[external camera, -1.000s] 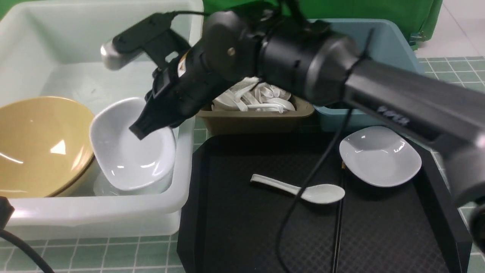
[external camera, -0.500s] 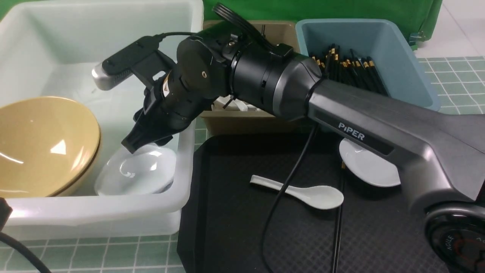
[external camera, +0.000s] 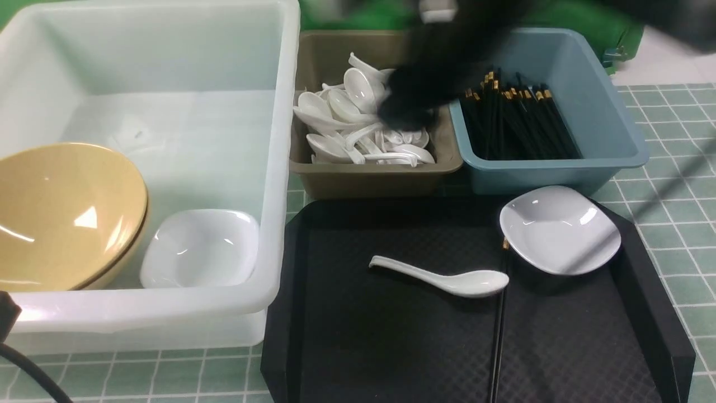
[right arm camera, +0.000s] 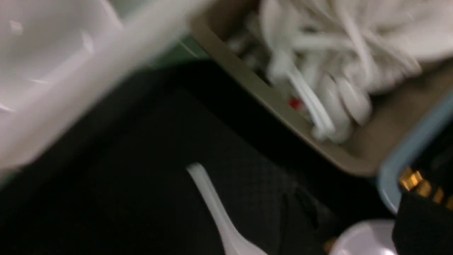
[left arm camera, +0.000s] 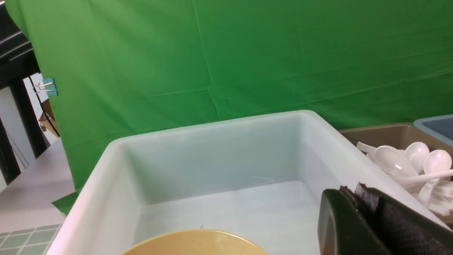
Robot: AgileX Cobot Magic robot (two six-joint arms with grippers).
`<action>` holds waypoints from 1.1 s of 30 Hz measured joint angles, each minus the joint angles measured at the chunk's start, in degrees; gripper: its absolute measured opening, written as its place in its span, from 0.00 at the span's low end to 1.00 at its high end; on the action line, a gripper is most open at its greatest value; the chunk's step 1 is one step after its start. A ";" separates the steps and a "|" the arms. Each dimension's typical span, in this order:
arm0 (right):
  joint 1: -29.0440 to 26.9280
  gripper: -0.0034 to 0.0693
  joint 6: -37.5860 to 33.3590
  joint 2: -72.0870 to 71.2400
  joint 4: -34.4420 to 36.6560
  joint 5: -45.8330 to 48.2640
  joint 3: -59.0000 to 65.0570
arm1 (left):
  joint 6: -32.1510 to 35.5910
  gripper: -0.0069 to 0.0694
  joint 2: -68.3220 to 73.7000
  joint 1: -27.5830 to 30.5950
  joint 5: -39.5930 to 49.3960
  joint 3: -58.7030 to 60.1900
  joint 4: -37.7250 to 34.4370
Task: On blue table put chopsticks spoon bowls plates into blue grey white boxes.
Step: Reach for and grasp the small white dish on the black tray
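Observation:
A tan bowl (external camera: 61,212) and a white plate (external camera: 201,249) lie in the white box (external camera: 277,168). On the black tray (external camera: 335,336) rest a spoon (external camera: 447,278), another plate (external camera: 559,229) and a black chopstick (external camera: 498,341). The grey box (external camera: 375,179) holds several spoons and the blue box (external camera: 559,170) several chopsticks (external camera: 514,120). My right gripper (external camera: 405,115) is a dark blur above the grey box, open and empty; one finger (right arm camera: 421,226) shows at the wrist view's edge. My left gripper (left arm camera: 348,193) is shut and empty near the white box's wall.
The three boxes stand side by side at the back of the blue table (external camera: 671,140), with the tray in front of the grey and blue ones. A green backdrop (left arm camera: 247,53) hangs behind. The left arm's cable (external camera: 28,369) crosses the near left corner.
My right gripper opened and dropped the white plate into the white box beside the bowl. The arm then swung up and right, out of the white box to above the grey box.

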 joint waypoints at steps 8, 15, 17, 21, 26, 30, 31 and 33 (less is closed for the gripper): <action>-21.71 0.60 -0.68 -5.08 15.10 -17.10 34.07 | -0.45 0.09 0.00 0.00 -0.05 0.05 -0.06; -25.68 0.60 -10.44 -2.86 26.40 -26.97 38.04 | -1.55 0.09 0.00 0.00 -3.71 1.81 -0.18; -24.70 0.60 -11.50 -1.22 28.86 -27.56 38.04 | -1.55 0.09 0.00 0.00 -4.65 1.81 -0.18; -19.92 0.60 -16.06 1.06 36.56 -28.18 38.11 | -1.55 0.09 0.00 0.00 -5.11 1.81 -0.11; -17.79 0.60 -18.69 1.11 38.94 -24.80 35.29 | -1.55 0.09 0.00 0.00 -5.15 1.81 0.19; -19.75 0.60 -19.32 0.04 36.19 -20.88 31.94 | -1.55 0.09 0.00 0.00 -5.15 1.81 0.84; -20.76 0.60 -19.32 -0.43 34.40 -20.40 31.07 | -1.55 0.09 0.00 0.00 -5.15 1.81 0.84; -23.22 0.60 -19.18 -1.19 30.35 -19.79 29.79 | -1.55 0.09 0.00 0.00 -5.15 1.81 0.84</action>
